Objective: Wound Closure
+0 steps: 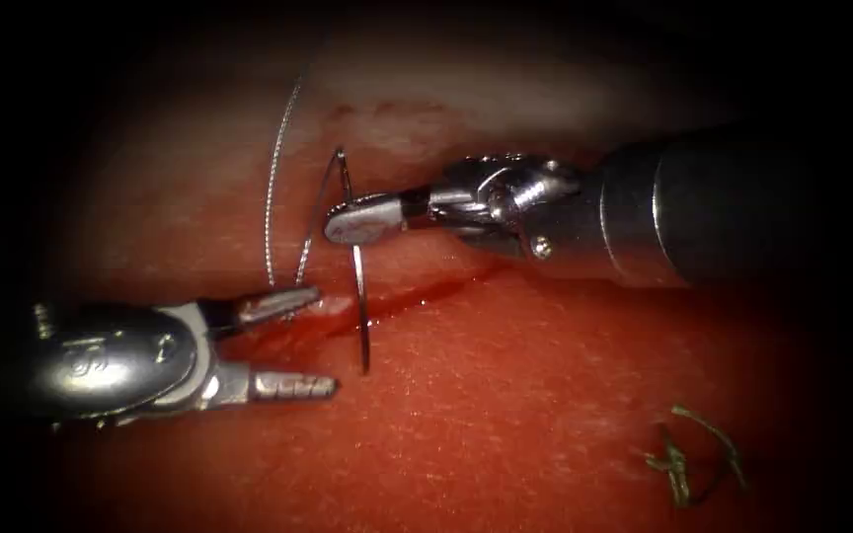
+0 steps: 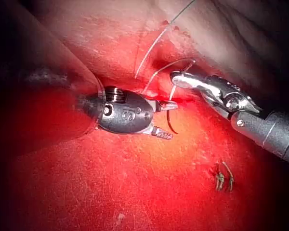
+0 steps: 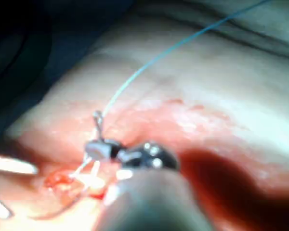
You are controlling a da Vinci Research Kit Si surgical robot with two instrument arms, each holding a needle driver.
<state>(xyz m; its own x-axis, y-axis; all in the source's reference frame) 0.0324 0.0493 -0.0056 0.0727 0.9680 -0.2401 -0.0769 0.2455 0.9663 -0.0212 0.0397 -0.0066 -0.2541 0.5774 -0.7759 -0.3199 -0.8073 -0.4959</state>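
Landmark for all places: the cut (image 1: 417,294), a dark red slit running across the tissue (image 1: 565,395), wet w/ red fluid (image 1: 446,286).

1. Needle (image 1: 358,286). Curved, stands roughly upright across the cut. Upper end rises above the cut; lower end lies below it, over tissue. Long axis runs crosswise to the cut. Whether the tip sits in tissue or just over it: can't tell. Also seen in left wrist view (image 2: 172,113).

2. Right tool (image 1: 352,219). Comes in above the cut. Fingers clenched on the needle, in the upper part of its curve, short of the thread end.

3. Left tool (image 1: 293,341). Lies along the cut, at its left end. Fingers released, spread wide: upper one on the cut's edge, lower one below the cut. Grasping nothing. Also in left wrist view (image 2: 164,120).

4. Thread (image 1: 273,188). Thin, pale, loops above the cut from needle's upper end; one strand drops toward left tool's upper finger.

5. Cut thread ends (image 1: 688,459). Greenish scraps, well below the cut and far to its right, on tissue.

Key relation (judgement): needle's free lower half lies just right of left tool's open fingers, axis crosswise to them; left tool is the nearer free one.
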